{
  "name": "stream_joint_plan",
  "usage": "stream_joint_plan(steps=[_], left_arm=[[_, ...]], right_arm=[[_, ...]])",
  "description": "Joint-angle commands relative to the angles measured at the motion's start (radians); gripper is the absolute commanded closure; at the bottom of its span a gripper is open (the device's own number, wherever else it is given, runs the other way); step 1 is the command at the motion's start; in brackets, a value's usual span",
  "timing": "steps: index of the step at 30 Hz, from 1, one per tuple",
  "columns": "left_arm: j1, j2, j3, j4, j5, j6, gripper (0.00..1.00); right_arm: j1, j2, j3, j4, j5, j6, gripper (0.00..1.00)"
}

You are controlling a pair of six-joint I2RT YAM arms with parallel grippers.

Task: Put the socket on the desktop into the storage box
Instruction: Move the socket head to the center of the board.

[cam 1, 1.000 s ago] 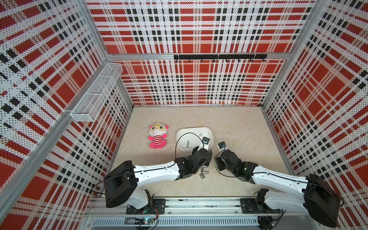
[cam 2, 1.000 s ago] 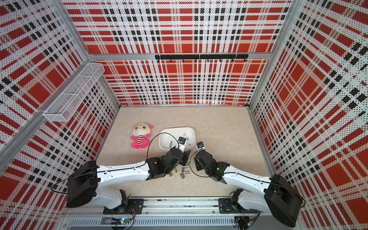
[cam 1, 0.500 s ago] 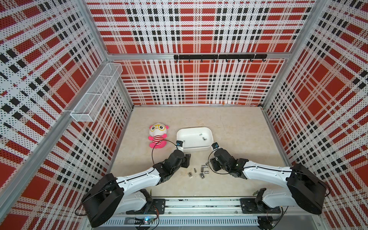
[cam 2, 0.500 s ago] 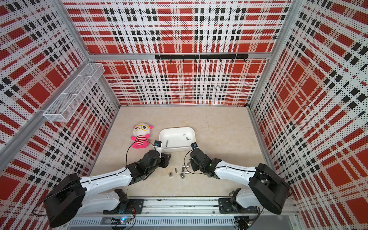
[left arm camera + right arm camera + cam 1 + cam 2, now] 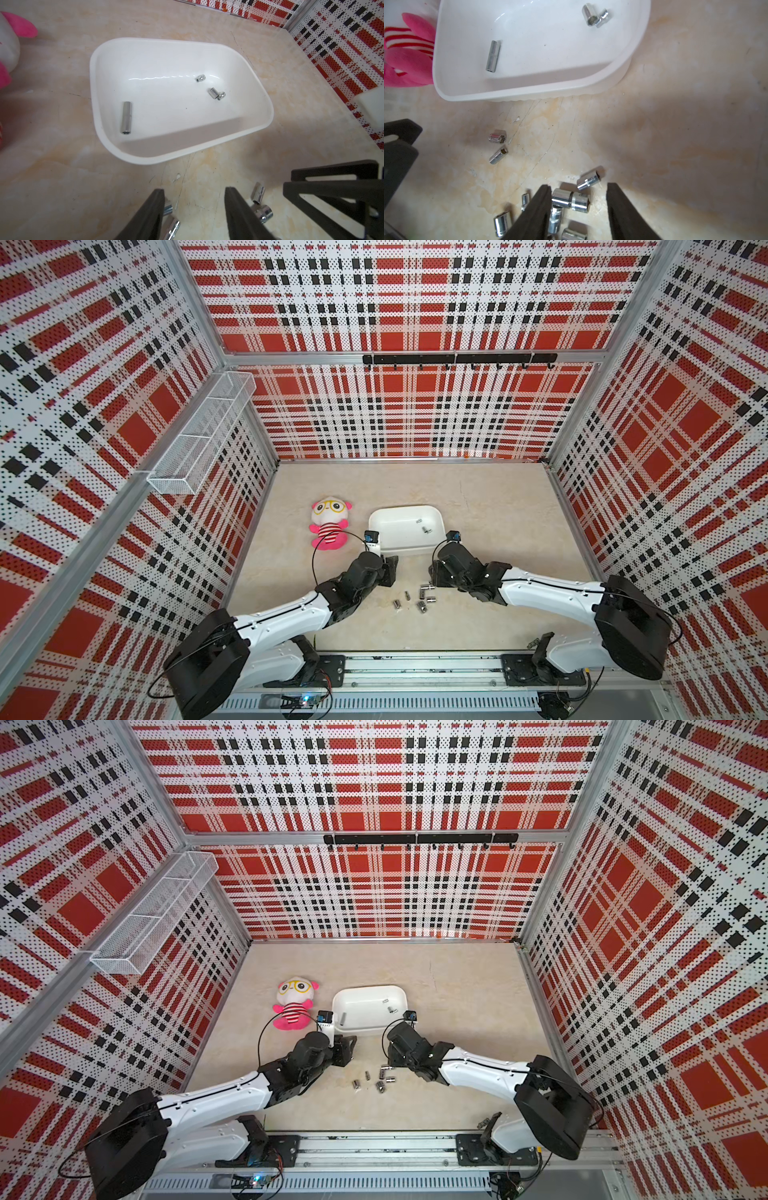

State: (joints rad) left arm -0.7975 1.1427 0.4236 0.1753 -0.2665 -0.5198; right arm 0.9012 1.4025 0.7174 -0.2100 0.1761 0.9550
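Several small chrome sockets lie loose on the desktop in front of the white storage box, seen in both top views. Inside the storage box rest a long socket and three short ones. My left gripper hangs open near the box's front left corner, nothing between its fingers, with sockets at either side. My right gripper is low over the pile, open, touching none of the sockets.
A pink plush doll lies just left of the box. A white wire basket is mounted on the left wall, a black hook rail on the back wall. Perforated plaid walls enclose the desktop on three sides.
My left gripper has moved left and down in front of the box. My right gripper has moved left to above the socket pile, its jaws narrowing slightly.
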Motion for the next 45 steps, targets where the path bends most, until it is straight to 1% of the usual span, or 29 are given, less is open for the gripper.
stream_joint_plan(steps=[1, 4, 7, 9, 12, 17, 22, 24, 34, 45], left_arm=[[0.006, -0.033, -0.022, 0.022, -0.022, -0.011, 0.48], [0.005, -0.045, -0.026, 0.022, -0.028, -0.014, 0.48], [0.004, -0.052, -0.028, 0.021, -0.028, -0.016, 0.48], [0.004, -0.053, -0.029, 0.02, -0.031, -0.018, 0.48], [0.004, -0.055, -0.031, 0.016, -0.04, -0.02, 0.48], [0.004, -0.063, -0.032, 0.013, -0.05, -0.02, 0.48], [0.004, -0.061, -0.034, 0.013, -0.06, -0.018, 0.48], [0.004, -0.054, -0.035, 0.013, -0.068, -0.018, 0.48], [0.006, -0.052, -0.032, 0.007, -0.081, -0.023, 0.49], [0.006, -0.054, -0.034, 0.011, -0.079, -0.028, 0.49]], right_arm=[[0.032, 0.02, 0.012, -0.045, 0.017, 0.199, 0.56], [0.06, 0.059, 0.053, -0.106, 0.084, 0.265, 0.52], [0.079, 0.114, 0.113, -0.183, 0.121, 0.304, 0.51], [0.086, 0.139, 0.131, -0.198, 0.134, 0.336, 0.5], [0.095, 0.168, 0.134, -0.187, 0.132, 0.384, 0.51], [0.1, 0.216, 0.177, -0.233, 0.181, 0.437, 0.53], [0.099, 0.22, 0.178, -0.2, 0.199, 0.443, 0.54], [0.098, 0.237, 0.198, -0.214, 0.205, 0.446, 0.53], [0.099, 0.279, 0.192, -0.209, 0.187, 0.484, 0.56], [0.099, 0.31, 0.196, -0.196, 0.18, 0.488, 0.64]])
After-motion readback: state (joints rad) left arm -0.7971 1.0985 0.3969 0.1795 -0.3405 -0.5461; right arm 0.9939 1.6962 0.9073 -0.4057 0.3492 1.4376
